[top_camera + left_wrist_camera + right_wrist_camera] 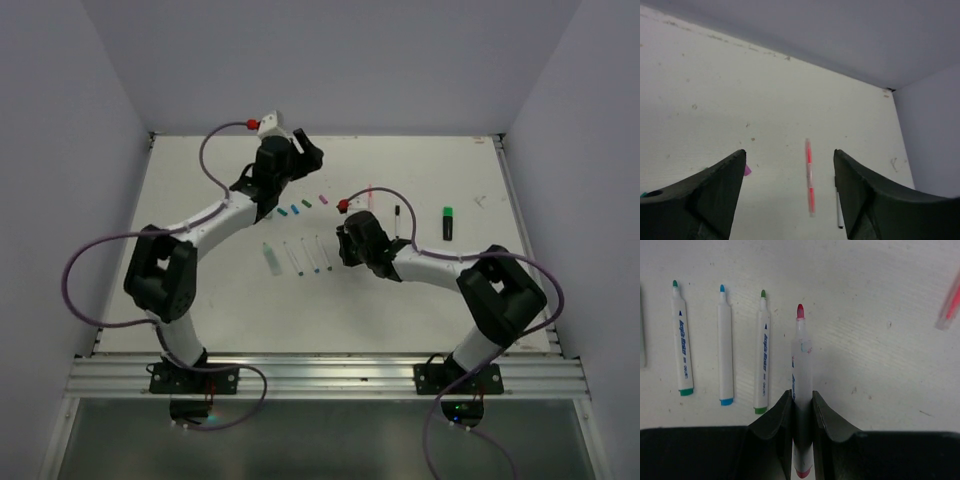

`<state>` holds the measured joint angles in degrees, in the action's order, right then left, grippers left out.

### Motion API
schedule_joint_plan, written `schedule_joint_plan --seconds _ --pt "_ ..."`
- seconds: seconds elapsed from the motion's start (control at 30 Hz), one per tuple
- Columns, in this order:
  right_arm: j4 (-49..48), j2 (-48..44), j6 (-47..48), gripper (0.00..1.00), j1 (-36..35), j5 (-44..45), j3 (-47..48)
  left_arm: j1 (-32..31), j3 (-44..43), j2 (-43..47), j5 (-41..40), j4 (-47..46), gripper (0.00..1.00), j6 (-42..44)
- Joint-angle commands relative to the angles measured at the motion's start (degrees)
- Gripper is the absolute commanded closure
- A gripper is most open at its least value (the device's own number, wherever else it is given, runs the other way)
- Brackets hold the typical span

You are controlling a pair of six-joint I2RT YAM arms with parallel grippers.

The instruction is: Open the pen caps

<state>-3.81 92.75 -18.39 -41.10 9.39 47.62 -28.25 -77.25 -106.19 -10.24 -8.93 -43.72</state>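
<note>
Right wrist: my right gripper (801,394) pinches red-tipped pen (801,350); left gripper (789,153) wide, empty. Magenta cap (747,170) likely light, slippery; I'd pinch its sides.

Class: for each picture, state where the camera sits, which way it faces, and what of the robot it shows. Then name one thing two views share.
Top external: above and behind, looking down on the table; left arm and right arm show whole.
Left wrist: on the left arm, facing across the table to the far wall; open left gripper frames the view.
Right wrist: on the right arm, looking down; right gripper clamps a red-tipped pen.
Shared: the pink pen lies in both wrist views.
</note>
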Motion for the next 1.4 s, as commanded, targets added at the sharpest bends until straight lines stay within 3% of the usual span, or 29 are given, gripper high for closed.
schedule_joint_plan --seconds 0.0,0.1,0.2,0.5,0.63,0.9,1.1,1.2,1.37 --pt "3.63 3.92 0.55 0.94 0.06 -0.69 5.64 0.39 1.92 12.64 -4.25 2.24 0.22 5.74" --pt "5.92 8.32 0.11 0.92 0.14 -0.07 8.89 0.48 3.94 20.20 -8.99 6.90 0.07 8.91" --pt "6.63 11.22 -1.02 0.87 0.14 -0.16 10.48 0.56 6.14 27.42 -12.60 12.61 0.00 12.16" --pt "7.42 14.48 -4.19 0.73 0.06 1.07 10.48 2.41 7.73 41.93 -19.99 29.92 0.00 21.04" --pt "8.47 13.34 -5.07 0.68 0.06 1.60 9.87 2.76 9.48 46.15 -22.44 31.69 0.00 24.82" --pt "11.54 5.70 -5.43 0.62 0.14 2.39 9.07 2.85 20.90 54.24 -27.90 29.33 0.00 27.99" --pt "20.94 -1.51 -3.14 0.43 1.46 8.78 17.06 2.85 27.68 56.62 -29.92 27.13 0.00 28.08" --pt "24.28 -2.14 -2.61 0.40 4.88 13.00 19.17 2.85 28.21 56.88 -29.93 28.09 0.00 27.64" --pt "26.14 -1.78 -2.96 0.40 14.28 12.94 19.18 2.85 28.91 57.76 -29.92 27.56 0.00 28.17"
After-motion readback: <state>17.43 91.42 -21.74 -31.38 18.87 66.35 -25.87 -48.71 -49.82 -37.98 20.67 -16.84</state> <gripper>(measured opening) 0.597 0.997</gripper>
